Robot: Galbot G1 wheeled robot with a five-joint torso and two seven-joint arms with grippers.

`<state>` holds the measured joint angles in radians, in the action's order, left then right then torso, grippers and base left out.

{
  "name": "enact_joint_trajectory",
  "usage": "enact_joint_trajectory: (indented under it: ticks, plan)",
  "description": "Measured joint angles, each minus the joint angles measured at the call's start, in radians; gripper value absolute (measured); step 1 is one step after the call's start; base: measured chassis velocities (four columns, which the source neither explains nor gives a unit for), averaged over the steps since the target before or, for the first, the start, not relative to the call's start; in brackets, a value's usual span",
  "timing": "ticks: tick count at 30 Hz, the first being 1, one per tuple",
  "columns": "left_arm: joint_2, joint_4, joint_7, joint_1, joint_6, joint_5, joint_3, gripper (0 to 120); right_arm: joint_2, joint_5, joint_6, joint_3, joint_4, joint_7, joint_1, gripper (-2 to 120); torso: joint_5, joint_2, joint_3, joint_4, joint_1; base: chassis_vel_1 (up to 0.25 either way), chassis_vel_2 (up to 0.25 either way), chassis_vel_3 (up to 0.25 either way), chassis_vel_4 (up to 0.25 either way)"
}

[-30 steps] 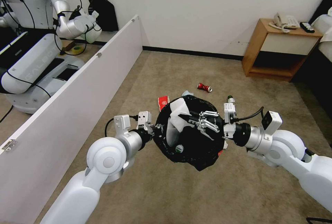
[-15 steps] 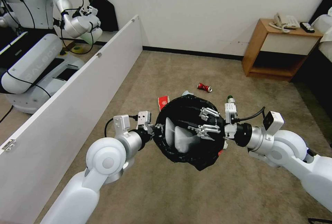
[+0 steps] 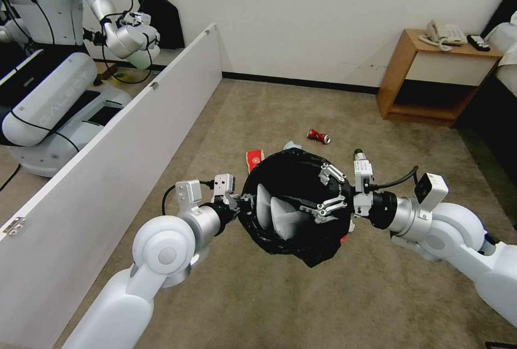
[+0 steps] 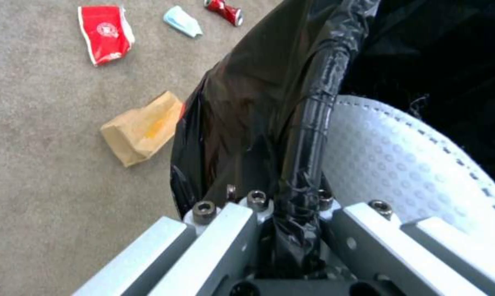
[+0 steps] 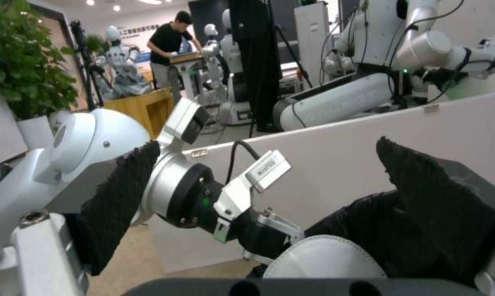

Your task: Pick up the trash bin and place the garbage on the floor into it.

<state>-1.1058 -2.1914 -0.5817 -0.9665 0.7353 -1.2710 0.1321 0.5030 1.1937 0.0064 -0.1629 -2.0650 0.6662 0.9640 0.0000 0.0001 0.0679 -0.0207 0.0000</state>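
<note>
The trash bin (image 3: 301,241), lined with a crinkly black bag, hangs above the floor (image 3: 258,295) between my arms. My left gripper (image 3: 243,200) is shut on its bagged rim (image 4: 313,123). My right gripper (image 3: 315,191) is open over the bin's right side, its black pads (image 5: 121,205) spread wide with nothing between them. White slippers (image 3: 274,211) lie inside the bin. On the carpet lie a crushed red can (image 3: 318,135), a red carton (image 4: 105,33), a light-blue mask (image 4: 183,20), a brown cardboard piece (image 4: 143,127) and a green-capped bottle (image 3: 359,154).
A long white partition board (image 3: 134,123) runs along my left, with another robot (image 3: 48,96) behind it. A wooden nightstand (image 3: 431,79) stands at the back right against the wall. Open carpet lies in front of the bin and beyond the litter.
My right gripper held a white slipper over the bin, let it drop inside, then opened wide and stayed over the bin. The left gripper and the bin stayed put.
</note>
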Motion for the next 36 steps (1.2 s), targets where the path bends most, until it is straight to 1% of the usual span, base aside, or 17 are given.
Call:
enact_joint_trajectory:
  ticks: [7, 9, 11, 12, 14, 15, 16, 17, 19, 23, 24, 29, 31, 32, 34, 35, 36]
  plan:
    - [0.005, -0.007, 0.001, -0.015, 0.000, 0.006, 0.005, 0, -0.010, 0.005, 0.004, -0.034, -0.012, -0.004, 0.017, 100, 0.0000, 0.000, 0.000, 0.0000, 0.000, 0.000, 0.000, 0.000, 0.000]
    - [0.006, -0.009, 0.004, -0.023, 0.000, 0.013, 0.007, 0, -0.015, 0.007, 0.008, -0.040, -0.017, -0.006, 0.020, 100, 0.0000, 0.000, 0.000, -0.0001, 0.000, 0.000, 0.000, 0.000, 0.000]
    - [0.008, -0.017, 0.017, -0.051, 0.000, 0.032, 0.017, 0, -0.026, 0.014, 0.016, -0.048, -0.027, -0.007, 0.021, 100, 0.0000, 0.000, 0.000, -0.0002, 0.000, 0.000, 0.000, 0.000, 0.000]
    - [0.008, -0.017, 0.017, -0.051, 0.000, 0.032, 0.017, 0, -0.026, 0.014, 0.016, -0.048, -0.027, -0.007, 0.021, 100, 0.0000, 0.000, 0.000, -0.0002, 0.000, 0.000, 0.000, 0.000, 0.000]
    - [0.009, -0.035, 0.033, -0.100, 0.000, 0.059, 0.043, 0, -0.035, 0.029, 0.022, -0.054, -0.033, -0.009, 0.012, 100, 0.0000, 0.000, 0.000, 0.0001, 0.000, 0.000, 0.000, 0.000, 0.000]
    - [0.009, -0.035, 0.033, -0.100, 0.000, 0.059, 0.043, 0, -0.035, 0.029, 0.022, -0.054, -0.033, -0.009, 0.012, 100, 0.0000, 0.000, 0.000, 0.0001, 0.000, 0.000, 0.000, 0.000, 0.000]
    - [0.010, -0.045, 0.043, -0.128, 0.000, 0.077, 0.058, 0, -0.042, 0.040, 0.025, -0.057, -0.034, -0.012, 0.005, 100, 0.0000, 0.000, 0.000, 0.0002, 0.000, 0.000, 0.000, 0.000, 0.000]
    - [0.010, -0.045, 0.043, -0.128, 0.000, 0.077, 0.058, 0, -0.042, 0.040, 0.025, -0.057, -0.034, -0.012, 0.005, 100, 0.0000, 0.000, 0.000, 0.0002, 0.000, 0.000, 0.000, 0.000, 0.000]
    - [0.010, -0.058, 0.056, -0.165, 0.000, 0.102, 0.080, 0, -0.048, 0.048, 0.031, -0.062, -0.035, -0.015, -0.002, 100, -0.0001, 0.000, 0.000, 0.0000, 0.000, 0.000, 0.000, 0.000, 0.000]
    - [0.008, -0.070, 0.062, -0.193, 0.000, 0.118, 0.100, 0, -0.051, 0.057, 0.036, -0.070, -0.035, -0.021, -0.006, 100, -0.0001, 0.000, 0.000, 0.0000, 0.000, 0.000, 0.000, 0.000, 0.000]
    - [0.006, -0.079, 0.065, -0.214, 0.000, 0.131, 0.119, 0, -0.052, 0.062, 0.040, -0.077, -0.036, -0.027, -0.007, 100, -0.0001, 0.000, 0.000, 0.0000, 0.000, 0.000, 0.000, 0.000, 0.000]
    - [0.002, -0.090, 0.069, -0.238, 0.000, 0.146, 0.148, 0, -0.050, 0.067, 0.049, -0.091, -0.034, -0.037, -0.008, 100, -0.0001, 0.000, 0.000, 0.0000, 0.000, 0.000, 0.000, 0.000, 0.000]
    - [0.000, -0.101, 0.082, -0.279, 0.000, 0.181, 0.193, 0, -0.037, 0.071, 0.060, -0.111, -0.026, -0.059, -0.008, 100, -0.0002, 0.000, 0.000, -0.0003, 0.000, 0.000, 0.000, 0.000, 0.000]
    - [0.000, -0.101, 0.082, -0.279, 0.000, 0.181, 0.193, 0, -0.037, 0.071, 0.060, -0.111, -0.026, -0.059, -0.008, 100, -0.0002, 0.000, 0.000, -0.0003, 0.000, 0.000, 0.000, 0.000, 0.000]
    - [-0.001, -0.112, 0.095, -0.317, 0.000, 0.209, 0.226, 0, -0.026, 0.070, 0.065, -0.114, -0.014, -0.066, -0.010, 100, -0.0001, 0.000, 0.000, -0.0002, 0.000, 0.000, 0.000, 0.000, 0.000]
    - [-0.001, -0.112, 0.095, -0.317, 0.000, 0.209, 0.226, 0, -0.026, 0.070, 0.065, -0.114, -0.014, -0.066, -0.010, 100, -0.0001, 0.000, 0.000, -0.0002, 0.000, 0.000, 0.000, 0.000, 0.000]
    - [-0.004, -0.122, 0.103, -0.350, -0.001, 0.227, 0.259, 0, -0.018, 0.066, 0.069, -0.119, -0.003, -0.069, -0.005, 100, -0.0001, 0.000, 0.000, 0.0004, 0.000, 0.000, 0.000, 0.000, 0.000]
